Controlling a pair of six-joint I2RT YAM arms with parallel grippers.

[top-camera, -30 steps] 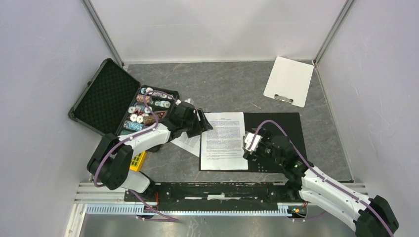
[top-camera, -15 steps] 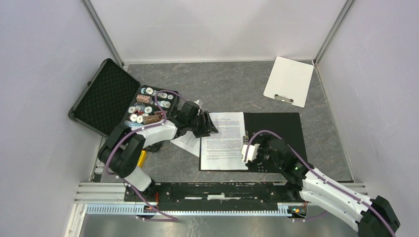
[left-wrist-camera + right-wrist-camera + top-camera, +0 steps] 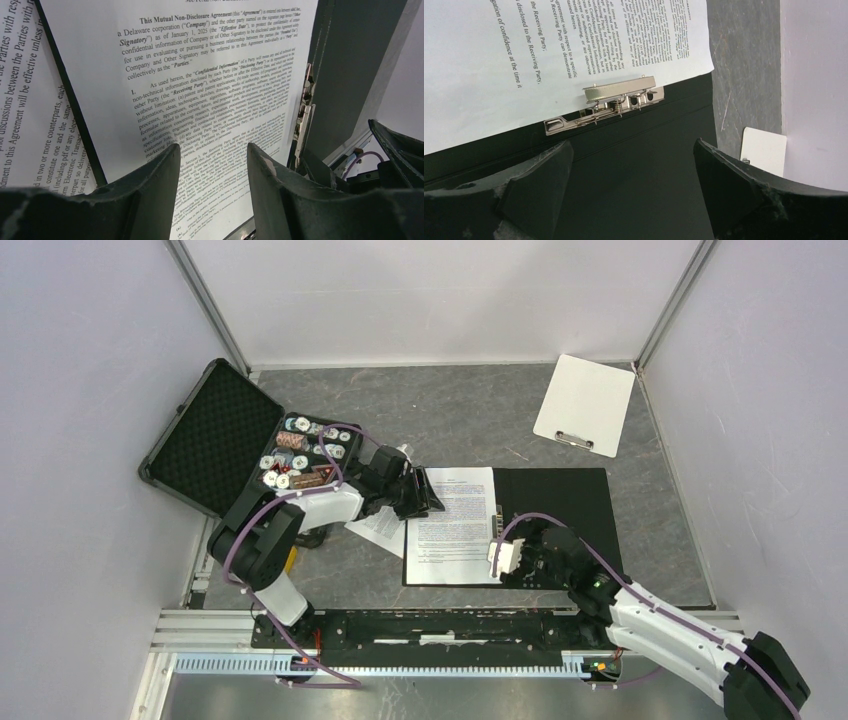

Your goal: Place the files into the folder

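Right gripper: you're hovering the right gripper [image 3: 633, 150] low over the near part of the folder, jaws spread as wide as they go, gripping nothing.
Folder: the folder [image 3: 560, 505] is lying open in the middle of the table, black inside facing up, its right half showing bare.
Metal clip: the metal clip [image 3: 619, 102] is sitting along the spine, right at the printed sheet's edge. Whether it is biting down on the paper, I cannot tell.
Sheet in folder: one of the files, the sheet in the folder [image 3: 452, 525], is lying flat and square on the left half, so that part is looking done.
Loose sheet: the loose sheet [image 3: 378, 528] is lying on the table just left of the folder, sticking out past its left edge at an angle. This one is waiting to go in.
Left gripper: you're holding the left gripper [image 3: 212, 155] at the far-left corner of the folder, jaws part-way open, printed text showing through the gap, nothing caught between them.
Far side: the case of chips [image 3: 250, 450] is standing open at far left and the clipboard [image 3: 584, 404] is lying at far right, both well apart from the work.
Left to do: by my reading you're partway through. The outlying sheet is needing to come onto the stack, and the folder is not yet closed.
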